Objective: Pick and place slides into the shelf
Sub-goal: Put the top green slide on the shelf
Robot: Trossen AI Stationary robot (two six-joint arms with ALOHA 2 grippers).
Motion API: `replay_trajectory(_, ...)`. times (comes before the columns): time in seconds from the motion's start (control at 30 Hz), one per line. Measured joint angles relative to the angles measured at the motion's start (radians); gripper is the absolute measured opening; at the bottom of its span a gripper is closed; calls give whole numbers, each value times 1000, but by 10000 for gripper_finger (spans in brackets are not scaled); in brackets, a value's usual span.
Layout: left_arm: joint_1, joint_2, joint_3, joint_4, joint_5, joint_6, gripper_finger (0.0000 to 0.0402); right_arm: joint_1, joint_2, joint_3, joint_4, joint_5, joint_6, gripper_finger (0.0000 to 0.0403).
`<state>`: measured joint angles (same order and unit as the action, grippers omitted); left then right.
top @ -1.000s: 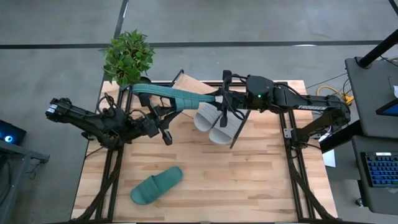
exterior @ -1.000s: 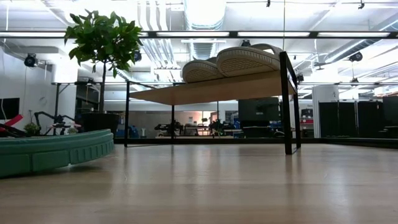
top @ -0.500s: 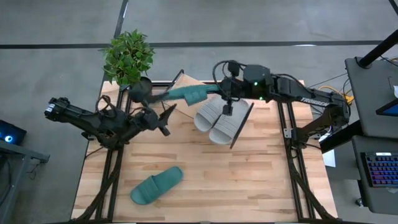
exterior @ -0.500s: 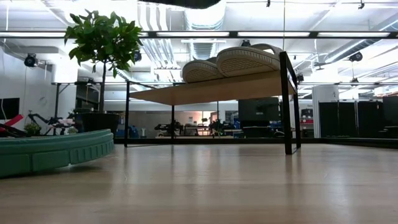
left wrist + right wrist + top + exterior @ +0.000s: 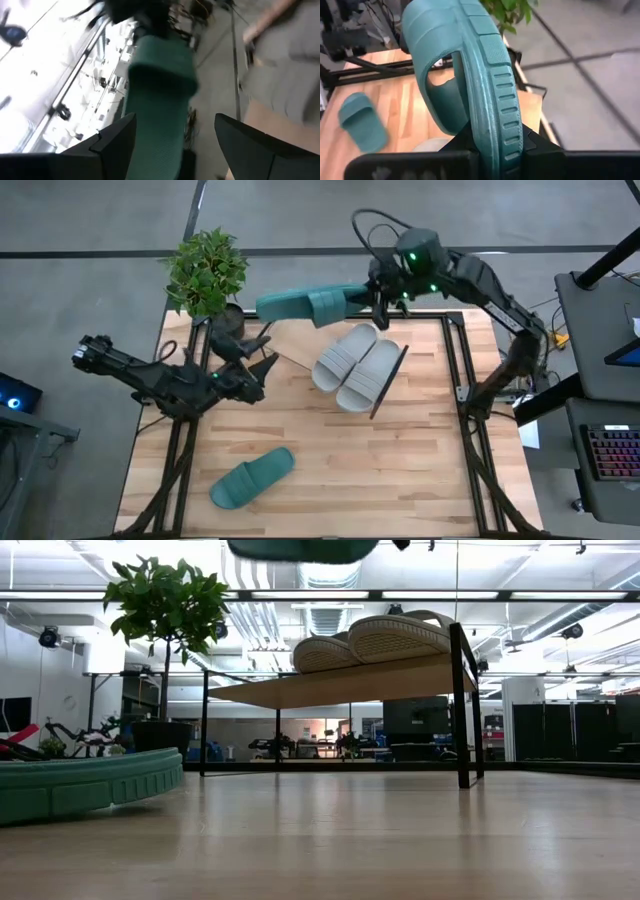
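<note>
at the left of the high view the left tool (image 5: 262, 352) stands with its fingers spread wide and nothing between them, over the upper left part of the worktop (image 5: 420, 470), just beside the shelf's left end. a potted plant (image 5: 206, 270) sits at the worktop's upper left corner. near the lower left of the frame one teal slide (image 5: 251, 477) lies flat on the worktop, well apart from both tools. in the upper middle the other teal slide (image 5: 305, 305) hangs in the air above the shelf's (image 5: 295, 352) far edge, its free end pointing left toward the plant. its right end is pinched edge-on in the right tool (image 5: 378, 292), whose fingers are closed narrow on the sole's rim. below it, in the centre, the two grey slides (image 5: 355, 368) rest side by side on the slanted shelf, touching each other.
</note>
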<state>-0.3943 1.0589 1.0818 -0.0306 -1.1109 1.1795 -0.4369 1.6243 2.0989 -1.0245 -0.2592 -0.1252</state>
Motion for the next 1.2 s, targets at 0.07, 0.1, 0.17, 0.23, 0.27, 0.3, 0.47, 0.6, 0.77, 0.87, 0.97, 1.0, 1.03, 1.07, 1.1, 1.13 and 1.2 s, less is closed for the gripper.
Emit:
replay_trajectory(0.07, 0, 9, -1, -56, -21, 12, 253, -18, 44, 66, -50, -37, 20, 29)
replay_trajectory(0.1, 0, 14, -1, -72, -43, 14, 253, -25, 64, 99, -79, -52, 22, 29)
replay_trajectory(0.17, 0, 25, -1, -94, -101, 18, 253, -33, 96, 158, -132, -66, 22, 29)
replay_trajectory(0.23, 0, 38, -1, -93, -174, 59, 253, -39, 126, 210, -179, -71, 22, 29)
replay_trajectory(0.27, 0, 46, -2, -94, -213, 92, 253, -40, 138, 232, -200, -70, 22, 29)
replay_trajectory(0.3, 0, 55, -2, -94, -237, 110, 254, -40, 149, 249, -217, -70, 21, 29)
replay_trajectory(0.47, 2, 93, -3, -92, -231, 117, 254, -42, 154, 254, -246, -125, 18, 29)
replay_trajectory(0.6, 2, 123, -5, -93, -230, 117, 254, -41, 145, 254, -266, -140, 20, 29)
replay_trajectory(0.77, 2, 142, -4, -91, -229, 113, 254, -33, 129, 254, -266, -134, 20, 29)
replay_trajectory(0.87, 2, 156, 0, -50, -214, 112, 254, -31, 127, 254, -265, -141, 20, 29)
replay_trajectory(0.97, 2, 167, 0, 76, -197, 93, 254, -32, 127, 254, -257, -139, 20, 29)
replay_trajectory(1.0, 2, 166, -1, 126, -178, 69, 254, -30, 127, 254, -249, -137, 20, 29)
replay_trajectory(1.03, 2, 163, 0, 176, -143, 23, 254, -28, 127, 254, -242, -134, 17, 29)
replay_trajectory(1.07, 2, 154, 0, 209, -94, -37, 254, -27, 127, 254, -235, -132, 13, 29)
replay_trajectory(1.1, 2, 142, 0, 229, -41, -103, 254, -26, 127, 254, -228, -133, 12, 29)
replay_trajectory(1.13, 4, 131, 0, 244, 11, -172, 254, -23, 127, 254, -220, -133, 11, 29)
replay_trajectory(1.2, 13, 110, 0, 258, 95, -314, 254, -22, 127, 254, -203, -134, 4, 29)
